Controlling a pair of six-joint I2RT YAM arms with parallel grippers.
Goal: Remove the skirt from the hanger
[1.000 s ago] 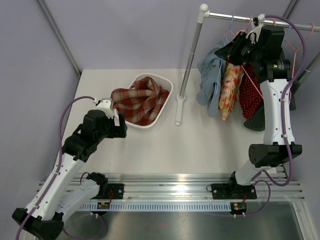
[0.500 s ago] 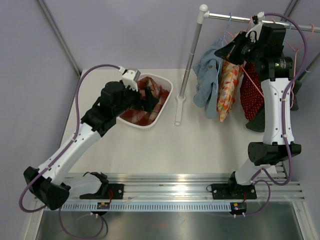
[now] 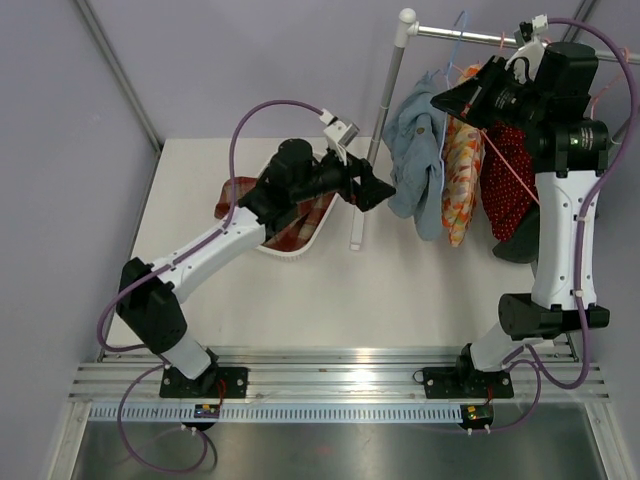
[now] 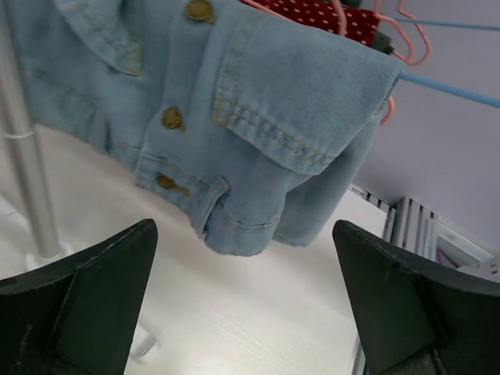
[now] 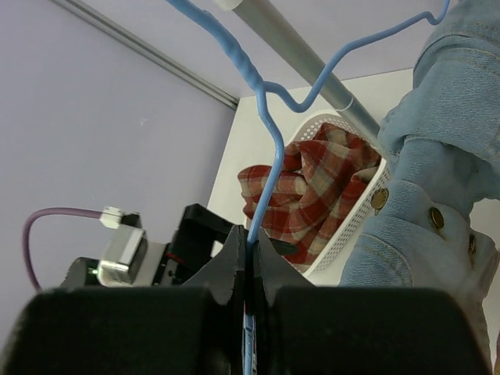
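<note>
Skirt (image 3: 412, 165) on the blue hanger (image 5: 269, 148) at the rail (image 3: 480, 38), hanger pinned, pull-off not started.
Denim skirt, brass buttons, stitched seams, hangs bunched and folded, hem clear of the table (image 3: 300, 300), just left of an orange print garment (image 3: 460, 175). Right gripper (image 5: 248, 234) is clamped tight on the hanger wire below the hook, steadying it. Left gripper (image 4: 244, 234) has its jaws spread wide, aimed at the lower hem from just beside, not touching. Step looks like the approach to grasp. Next move probably needs the left jaws to close on the hem fold, then draw down and away while the right holds firm.
</note>
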